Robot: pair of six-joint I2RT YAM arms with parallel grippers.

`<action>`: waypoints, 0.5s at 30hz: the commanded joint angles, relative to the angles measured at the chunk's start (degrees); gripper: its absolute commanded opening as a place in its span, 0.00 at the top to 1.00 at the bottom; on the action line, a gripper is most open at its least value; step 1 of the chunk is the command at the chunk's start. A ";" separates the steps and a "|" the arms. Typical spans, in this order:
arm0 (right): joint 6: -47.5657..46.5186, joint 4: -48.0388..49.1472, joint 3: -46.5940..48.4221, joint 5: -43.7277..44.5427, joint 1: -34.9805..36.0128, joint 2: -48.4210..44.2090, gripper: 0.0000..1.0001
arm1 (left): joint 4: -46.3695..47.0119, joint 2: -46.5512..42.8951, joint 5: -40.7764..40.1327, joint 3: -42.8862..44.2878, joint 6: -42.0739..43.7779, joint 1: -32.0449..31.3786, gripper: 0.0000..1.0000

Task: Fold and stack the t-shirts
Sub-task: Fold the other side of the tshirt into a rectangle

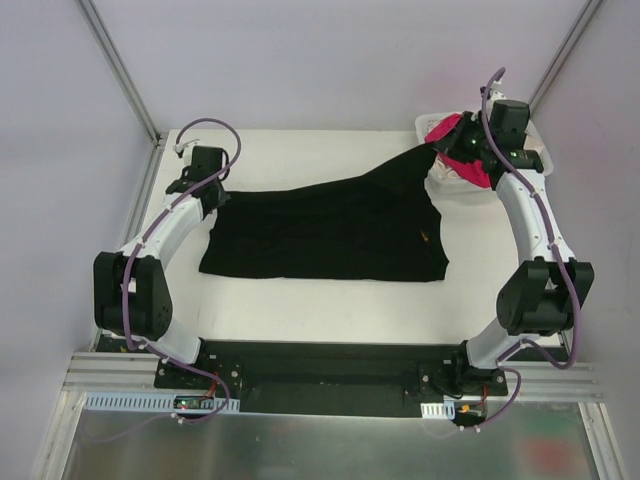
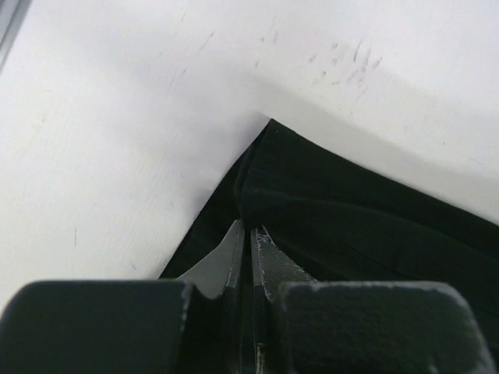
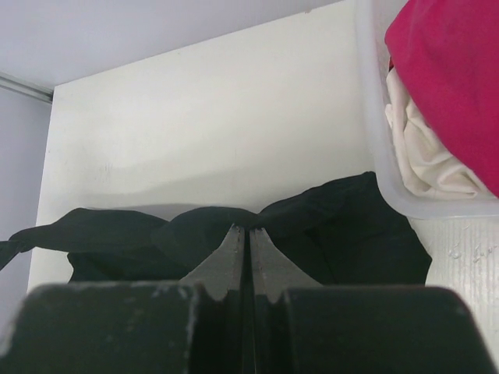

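A large black t-shirt point(image 1: 330, 232) lies spread across the middle of the white table. My left gripper point(image 1: 215, 203) is shut on its far left corner; the left wrist view shows the closed fingertips point(image 2: 251, 227) pinching a fold of the black cloth point(image 2: 351, 218) above the table. My right gripper point(image 1: 438, 150) is shut on the shirt's far right corner, which is raised into a peak beside the basket. In the right wrist view, black cloth point(image 3: 343, 226) bunches around that gripper point(image 3: 249, 227). A bright pink t-shirt point(image 3: 452, 70) and a white t-shirt point(image 3: 421, 156) lie in the basket.
The white plastic basket point(image 1: 541, 157) stands at the table's far right corner, its wall point(image 3: 374, 117) close to my right gripper. Bare white tabletop point(image 1: 320, 150) lies behind the shirt and more point(image 1: 330, 305) in front of it. Metal frame posts rise at both back corners.
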 commanded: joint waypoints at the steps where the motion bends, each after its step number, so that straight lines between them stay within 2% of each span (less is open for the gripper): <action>1: -1.62 -0.28 4.72 1.05 -1.81 0.01 0.99 | 0.97 -2.82 -4.04 3.72 0.91 -0.27 1.00; 8: -1.89 -0.46 6.04 0.43 -2.25 1.60 0.99 | 1.06 -2.11 -4.56 6.63 2.49 -0.18 1.00; 15: -1.63 1.47 3.23 1.31 -2.78 0.28 0.99 | 0.97 -1.41 -5.53 7.86 3.64 -0.10 1.00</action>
